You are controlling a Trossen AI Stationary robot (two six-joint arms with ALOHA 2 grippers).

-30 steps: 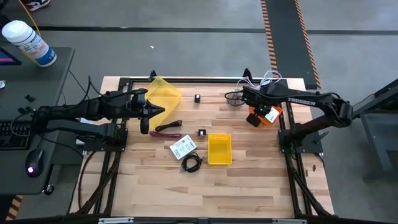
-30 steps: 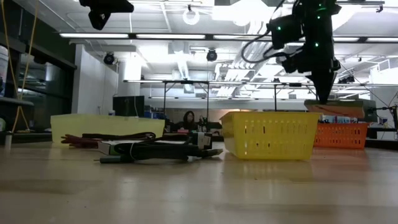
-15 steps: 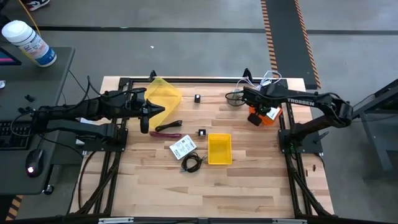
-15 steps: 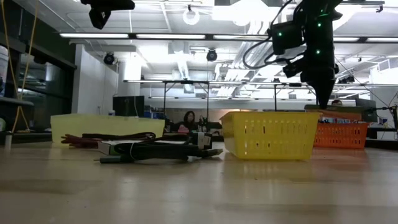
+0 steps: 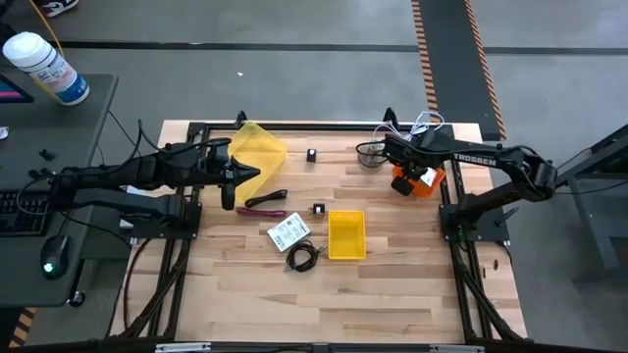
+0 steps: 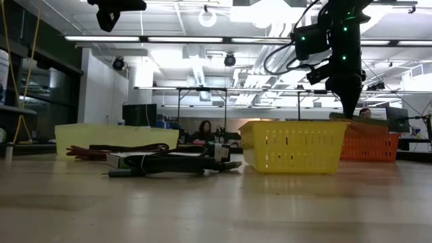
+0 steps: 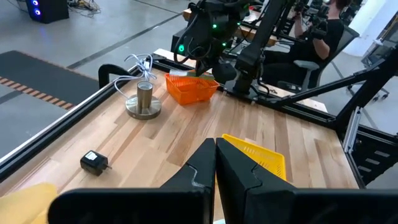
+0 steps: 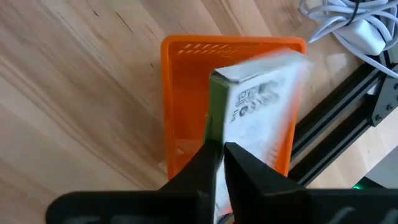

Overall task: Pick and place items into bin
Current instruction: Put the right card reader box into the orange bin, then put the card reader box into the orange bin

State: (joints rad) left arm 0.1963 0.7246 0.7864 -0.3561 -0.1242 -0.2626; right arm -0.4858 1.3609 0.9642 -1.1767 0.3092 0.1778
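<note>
Right gripper above orange bin, clenched on a white packet; grasp plain only in right wrist view. Left gripper pressed shut, empty, hanging near yellow tray. Second packet, cable beside yellow bin.

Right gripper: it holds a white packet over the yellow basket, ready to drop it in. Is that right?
Not quite. The right gripper does hold a white packet, but over the orange basket, not the yellow basket, which sits apart at mid-table. The right wrist view shows orange mesh directly beneath the packet.
</note>
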